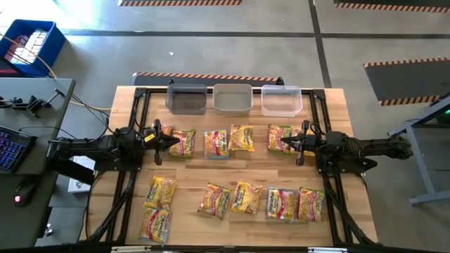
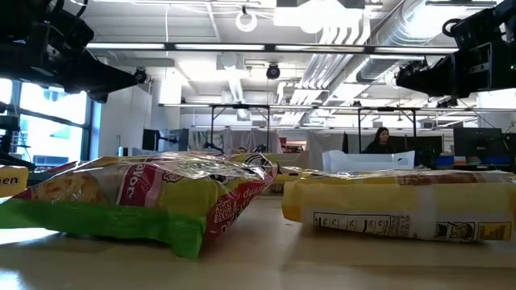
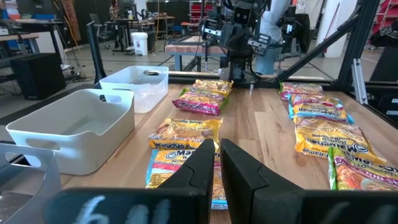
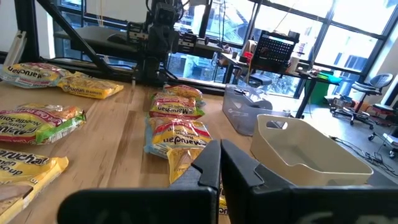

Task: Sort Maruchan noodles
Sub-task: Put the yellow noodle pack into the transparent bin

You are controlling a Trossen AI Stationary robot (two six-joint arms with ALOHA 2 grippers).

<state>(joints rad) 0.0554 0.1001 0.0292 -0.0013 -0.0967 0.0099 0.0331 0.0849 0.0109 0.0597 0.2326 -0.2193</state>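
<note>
Near row: six yellow crinkly plastic noodle packets (image 1: 233,199) flat on wooden table (image 1: 253,175). Far row: six more. L gripper (image 1: 167,138) and R gripper (image 1: 298,145) closed, empty, above far row ends. Beyond: three rectangular plastic bins (image 1: 233,98).

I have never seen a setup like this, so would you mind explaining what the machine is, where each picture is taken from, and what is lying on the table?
It is a two-armed robot at a wooden table. One picture looks straight down, one looks level across the tabletop, and one camera sits on each wrist. The left gripper and right gripper hover above the back row, both shut and holding nothing. Noodle packets lie in two rows. Three bins, dark, grey and clear, stand along the far edge. A person sits in the room beyond.
</note>
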